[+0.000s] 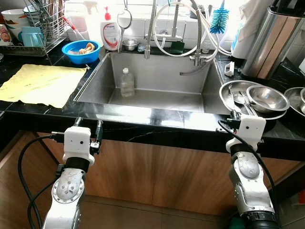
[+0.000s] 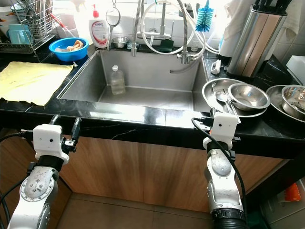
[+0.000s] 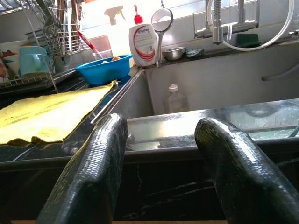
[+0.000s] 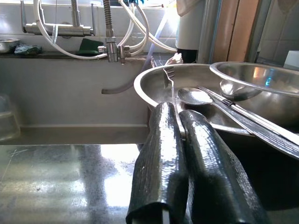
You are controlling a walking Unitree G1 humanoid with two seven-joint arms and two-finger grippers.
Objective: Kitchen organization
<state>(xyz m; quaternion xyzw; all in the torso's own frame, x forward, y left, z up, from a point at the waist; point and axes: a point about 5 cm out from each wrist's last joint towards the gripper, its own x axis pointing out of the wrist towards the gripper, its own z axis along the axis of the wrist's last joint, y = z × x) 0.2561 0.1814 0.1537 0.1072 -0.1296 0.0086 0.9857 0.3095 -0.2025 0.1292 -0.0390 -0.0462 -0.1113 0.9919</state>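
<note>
A steel sink is set into the black counter in front of me, and a clear plastic bottle stands upright in it. To its right, a steel plate holds a spoon, a fork and a steel bowl. My left gripper is open at the counter's front edge, left of the sink, holding nothing. My right gripper is shut at the near rim of the plate. In the right wrist view its fingertips are closed on the fork's handle.
A yellow cloth lies on the counter at left, with a blue bowl, a soap bottle and a dish rack behind it. Faucet hoses hang over the sink. A steel knife holder stands at back right.
</note>
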